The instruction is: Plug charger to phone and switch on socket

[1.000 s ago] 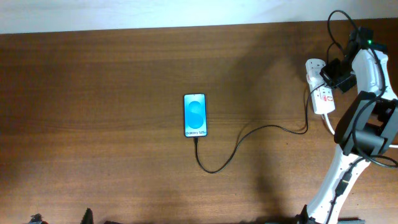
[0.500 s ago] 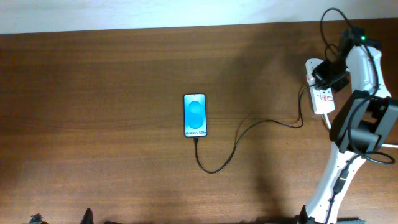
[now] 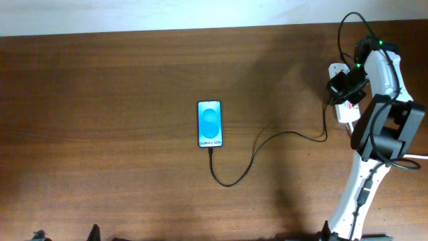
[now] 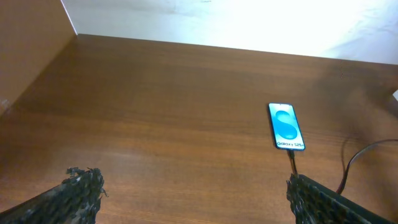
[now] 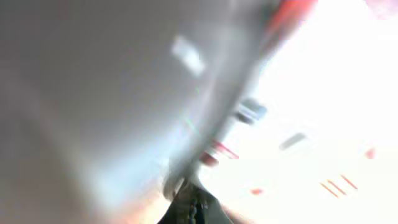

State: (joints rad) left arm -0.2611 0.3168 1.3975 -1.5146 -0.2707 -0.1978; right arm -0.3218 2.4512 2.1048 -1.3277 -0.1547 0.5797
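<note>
I am holding the right gripper point(image 3: 346, 86), jaws shut, directly over the socket point(image 3: 344, 112), which is lying lengthwise near-to-far at the far right, while the left gripper point(image 4: 196, 190) is sitting spread open, well apart.

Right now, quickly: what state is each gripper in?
Left gripper: open, holding nothing.
Right gripper: at the white elongated power strip; closed.
</note>
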